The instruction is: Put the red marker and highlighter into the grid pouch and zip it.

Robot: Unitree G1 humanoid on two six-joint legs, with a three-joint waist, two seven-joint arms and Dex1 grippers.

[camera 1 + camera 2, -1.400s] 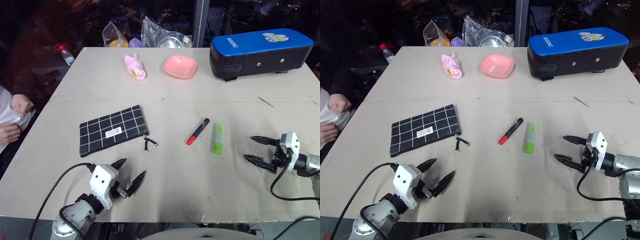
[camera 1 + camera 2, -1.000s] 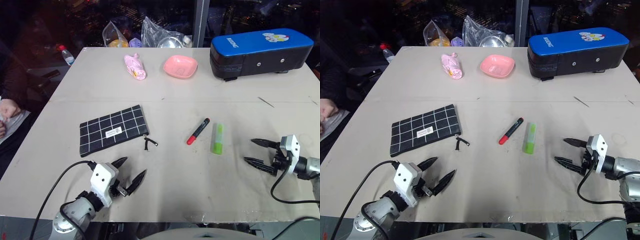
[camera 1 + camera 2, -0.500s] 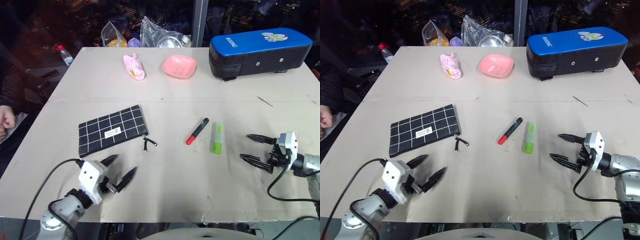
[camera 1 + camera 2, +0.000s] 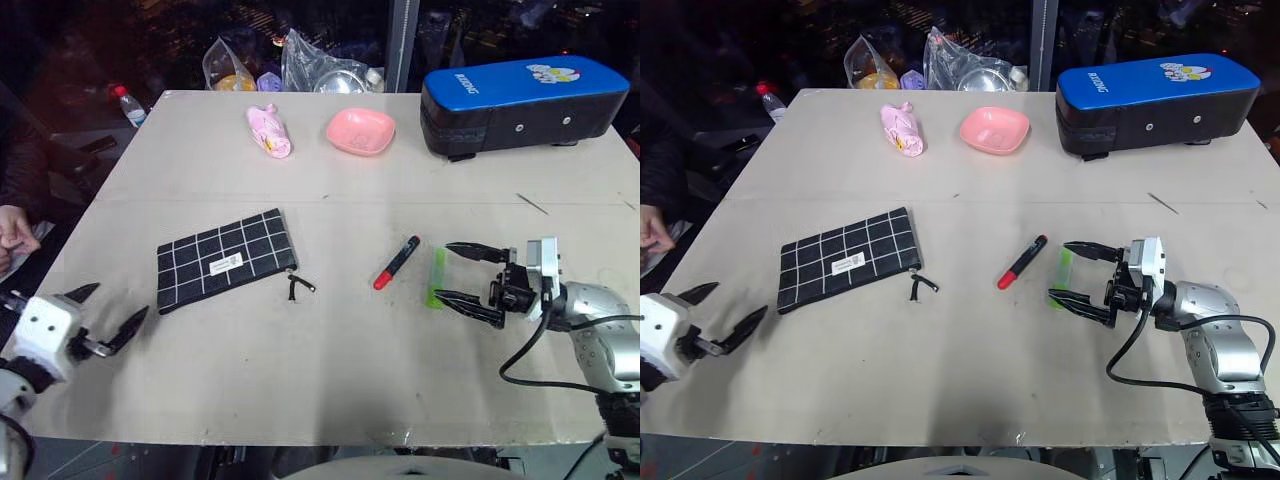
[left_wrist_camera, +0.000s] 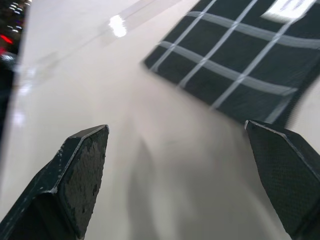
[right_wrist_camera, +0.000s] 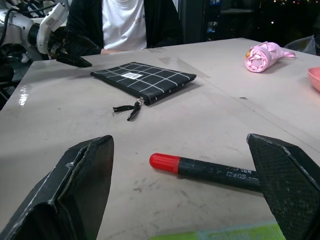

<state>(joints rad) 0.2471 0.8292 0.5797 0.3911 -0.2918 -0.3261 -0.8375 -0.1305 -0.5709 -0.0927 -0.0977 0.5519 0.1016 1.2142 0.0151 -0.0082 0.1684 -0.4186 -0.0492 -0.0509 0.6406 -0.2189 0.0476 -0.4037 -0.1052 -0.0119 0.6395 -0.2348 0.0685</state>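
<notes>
From the head view, the right gripper (image 4: 455, 273) is wide open and holds nothing, with its two black fingers on either side of the highlighter (image 4: 437, 276), which lies flat on the table (image 4: 330, 370). To do this well, I think it should go low, keep the green stick in the middle of the fingers, then squeeze gently so it does not roll off. The red marker (image 4: 396, 262) lies just beside the highlighter, so the fingers must not bump it. The grid pouch (image 4: 226, 258) lies flat, well apart to the left, with its zipper pull (image 4: 298, 288) sticking out on the table. The left gripper (image 4: 100, 320) is open and empty, near the table's left edge. Far back stand a big blue case (image 4: 520, 104), a pink bowl (image 4: 360, 132), a pink bundle (image 4: 269, 131) and some plastic bags (image 4: 285, 68); none of them are in the way. A person's hand (image 4: 15, 226) rests at the left side. In the left wrist view, the open fingers (image 5: 80, 170) point at a corner of the pouch. In the right wrist view, the open fingers (image 6: 85, 175) frame the marker, with a strip of green low down
</notes>
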